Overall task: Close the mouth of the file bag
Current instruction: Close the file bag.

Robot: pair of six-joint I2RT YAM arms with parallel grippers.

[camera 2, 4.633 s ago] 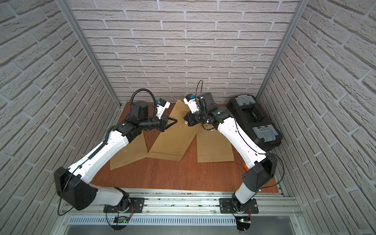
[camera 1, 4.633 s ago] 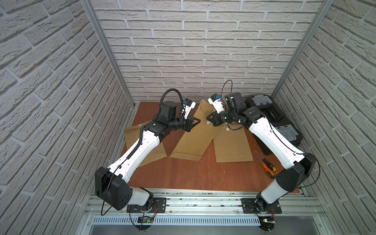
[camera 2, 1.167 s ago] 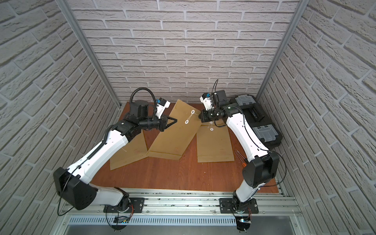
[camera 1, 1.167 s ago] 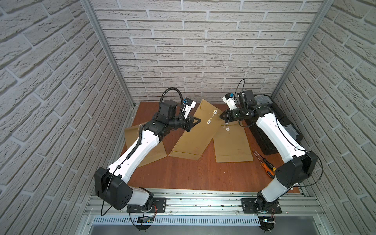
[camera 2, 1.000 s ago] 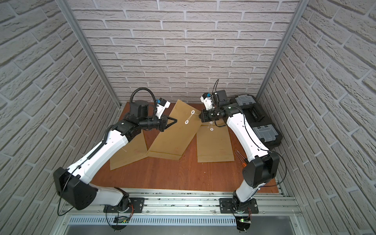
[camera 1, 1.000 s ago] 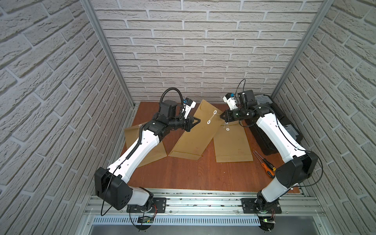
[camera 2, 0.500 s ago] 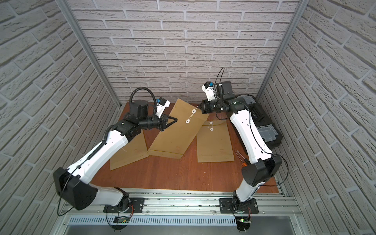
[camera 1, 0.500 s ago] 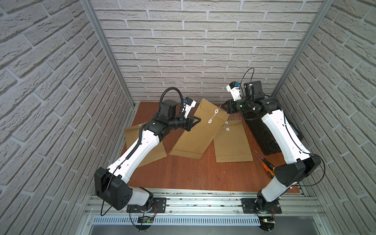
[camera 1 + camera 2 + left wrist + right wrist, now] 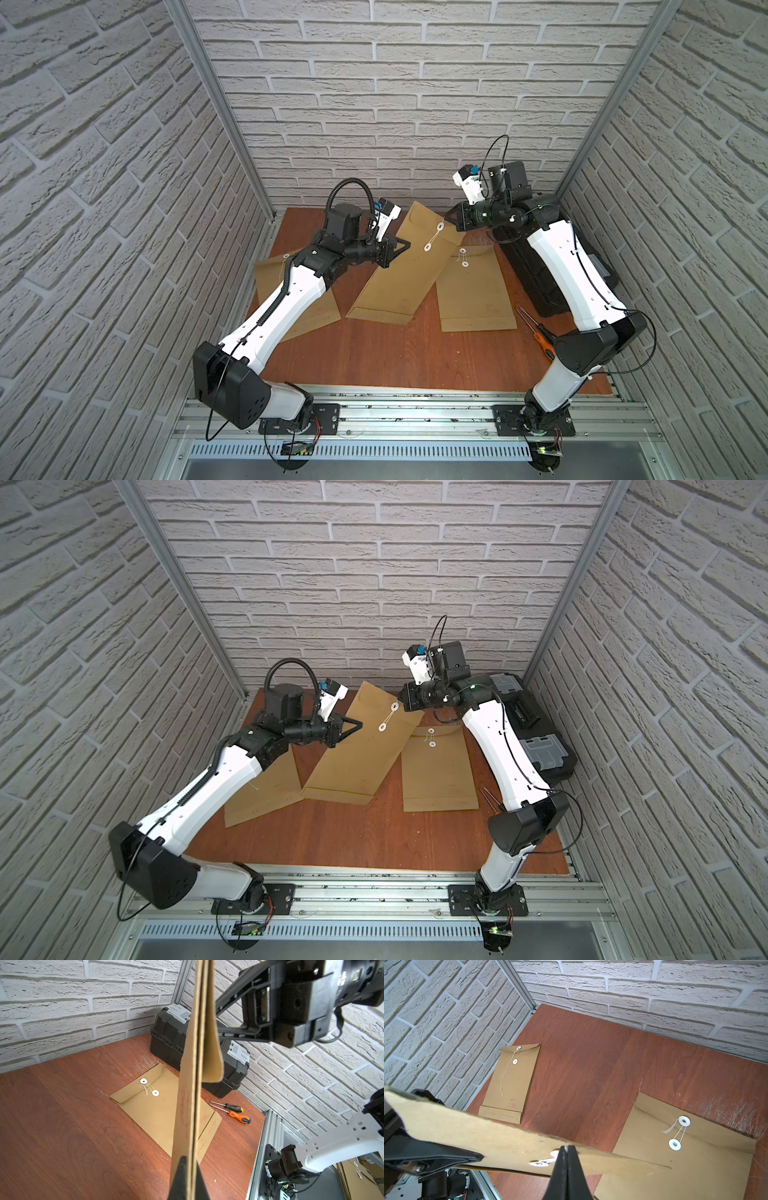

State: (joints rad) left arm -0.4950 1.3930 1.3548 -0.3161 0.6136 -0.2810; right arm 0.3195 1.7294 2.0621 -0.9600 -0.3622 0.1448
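left wrist view: the file bag is clamped edge-on by the left gripper; in the right wrist view its string is pinched in the right gripper's closed jaws.

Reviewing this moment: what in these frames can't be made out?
Whether the right gripper pinches the string of the held file bag: its own shut tips cover the spot in the right wrist view, and it is too small in both top views.
Red print on that bag: edge-on and blurred in the left wrist view.
Screwdrivers: mostly behind the right arm in a top view.
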